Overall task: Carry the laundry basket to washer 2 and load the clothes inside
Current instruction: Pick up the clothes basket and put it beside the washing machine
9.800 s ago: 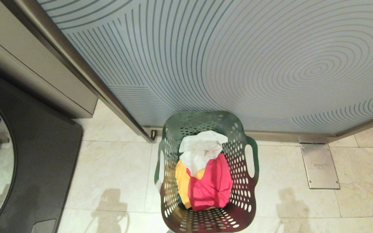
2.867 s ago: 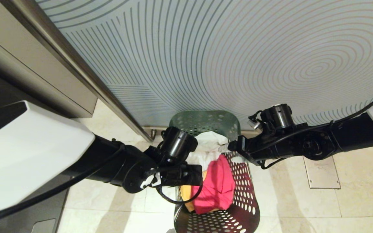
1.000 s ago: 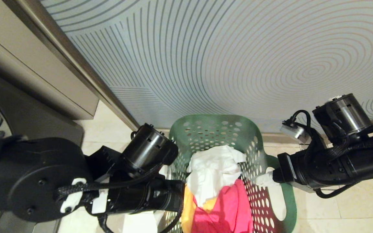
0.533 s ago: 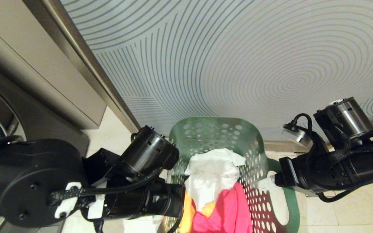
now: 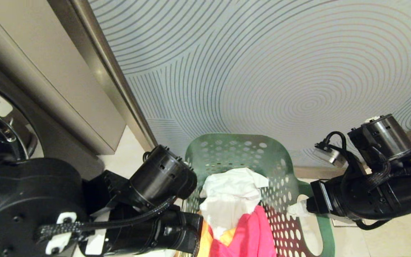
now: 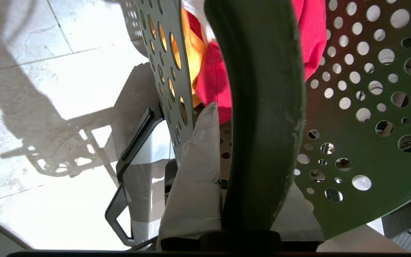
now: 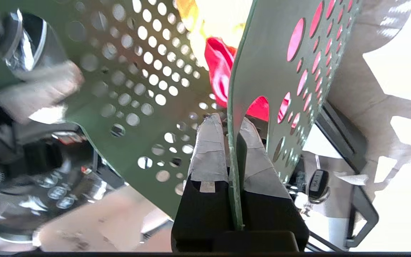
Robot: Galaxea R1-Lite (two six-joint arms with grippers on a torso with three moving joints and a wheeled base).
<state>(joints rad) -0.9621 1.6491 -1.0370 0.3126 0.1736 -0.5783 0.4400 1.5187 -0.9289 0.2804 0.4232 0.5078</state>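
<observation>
— Right, what do my tools have?

— Both are clamped on the laundry basket (image 5: 284, 171). My right tool (image 7: 228, 130) pinches the basket's thin green wall edge-on, one taped finger (image 7: 208, 150) on each face of it. I see my left tool (image 6: 223, 117) gripping the opposite side: a wrapped finger (image 6: 196, 167) lies against the inside of the thick green handle bar, the perforated wall just beside it.

— And where is the basket from my head camera?

— Between my two arms, low in the middle, the left arm's dark wrist at its left rim, the right tool at the oval handle cut-out on the right.

— What's in it?

— I see the clothes (image 5: 230, 203) heaped inside: a white garment on top, a pinkish-red one below it, a yellow-orange piece at the left edge.

— Surroundings?

— A frosted panel (image 5: 280, 71) with concentric ring lines stands behind the basket. A beige cabinet (image 5: 48, 82) is at upper left, and a chrome-rimmed washer door (image 5: 9, 135) shows at the far left edge; I can't tell which washer it is. Pale floor tiles (image 6: 30, 43) lie beneath.
</observation>
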